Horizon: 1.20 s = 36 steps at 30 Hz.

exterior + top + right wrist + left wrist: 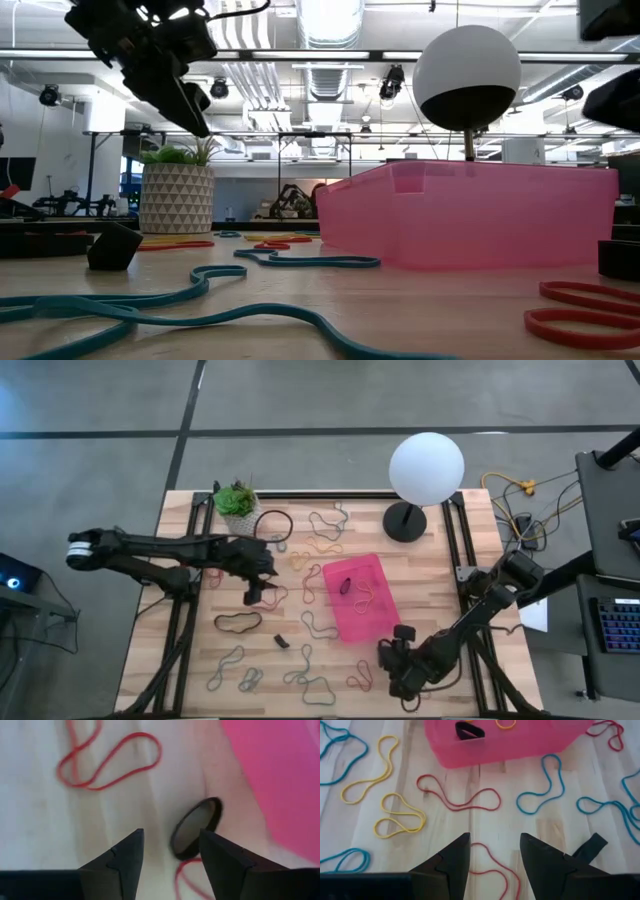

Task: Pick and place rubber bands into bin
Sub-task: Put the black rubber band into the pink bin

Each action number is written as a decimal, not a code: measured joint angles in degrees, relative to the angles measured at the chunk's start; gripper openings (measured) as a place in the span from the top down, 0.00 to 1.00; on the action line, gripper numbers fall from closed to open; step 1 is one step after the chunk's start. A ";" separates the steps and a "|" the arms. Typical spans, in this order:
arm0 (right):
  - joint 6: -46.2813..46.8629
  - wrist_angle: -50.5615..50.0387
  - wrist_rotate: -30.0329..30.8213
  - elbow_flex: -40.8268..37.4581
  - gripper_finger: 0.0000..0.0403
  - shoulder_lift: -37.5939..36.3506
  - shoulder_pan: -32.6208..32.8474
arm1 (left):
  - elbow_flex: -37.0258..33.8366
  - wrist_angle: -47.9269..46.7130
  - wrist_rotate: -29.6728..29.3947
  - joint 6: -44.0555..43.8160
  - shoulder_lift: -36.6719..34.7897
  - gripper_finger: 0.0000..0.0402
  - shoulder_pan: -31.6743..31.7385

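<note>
The pink bin (361, 598) is set on the wooden table (430, 580), slightly right of centre, with its long axis tilted. Two rubber bands are seen inside it: a black one (343, 584) and an orange one (363, 598).

The remaining rubber bands (310, 610) are spread loosely over the table surface, mostly left of and in front of the bin. A red band (458, 798) lies just beside the bin's wall, apart from it. Yellow bands (380, 785) lie farther out. Blue bands (540, 787) are found near the bin's other end.

The left gripper (254, 595) is raised above the table, left of the bin. Its fingers (451, 862) are held parted, with nothing between them. A second red band (492, 867) lies on the wood below the gap. Bare wood remains between this gripper and the bin wall.

The right gripper (392, 656) is positioned close to the table, near the bin's front right corner. Its fingers (122, 857) are parted and empty. A small black ring (195, 827) lies on the wood just ahead of them, close beside the bin's edge. A red band (107, 762) lies beyond, well clear of the bin.

At the rear edge of the table stand a potted plant (237, 506) and a round white lamp (425, 468). Open table is left between these and the bin.
</note>
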 joint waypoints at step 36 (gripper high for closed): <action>11.26 -0.88 -11.13 -0.49 0.97 -0.26 -1.38 | 0.37 3.23 -0.07 -1.49 0.57 0.61 -0.02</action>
